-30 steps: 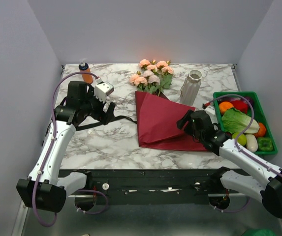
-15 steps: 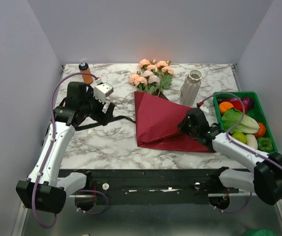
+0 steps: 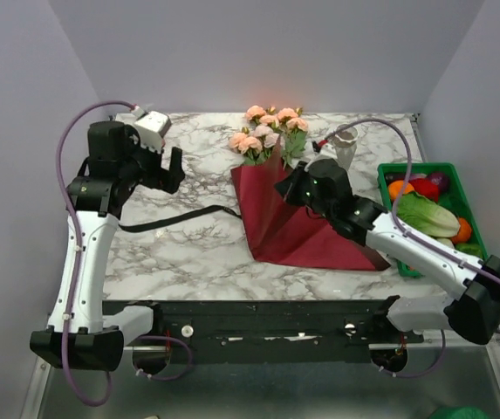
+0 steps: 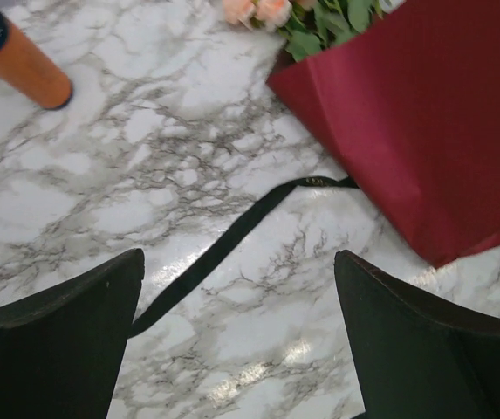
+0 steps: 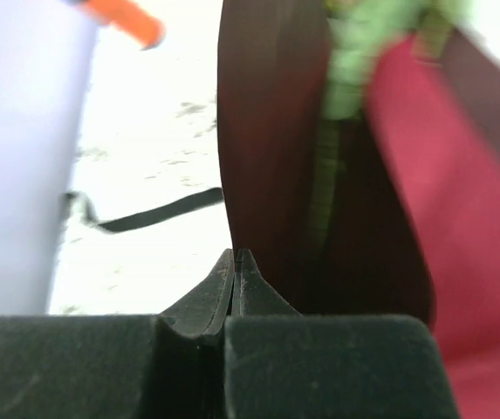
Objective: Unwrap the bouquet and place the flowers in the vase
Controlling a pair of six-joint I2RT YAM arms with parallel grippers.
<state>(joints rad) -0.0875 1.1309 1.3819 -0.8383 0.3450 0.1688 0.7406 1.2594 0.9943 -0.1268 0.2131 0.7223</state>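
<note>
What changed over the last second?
Right gripper shut on the near right part of the paper and lifted it up and left, toward the stems. Left gripper, open throughout, moved up and left, away from the ribbon. The ribbon, flowers and vase stayed put.

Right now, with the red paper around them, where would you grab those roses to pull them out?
Probably the stems under the leaves, at the paper's mouth, not the soft heads. The flowers lie flat, heads at the far side, so come from above on their left, jaws across the stems; the right gripper pinches the paper on their right.
</note>
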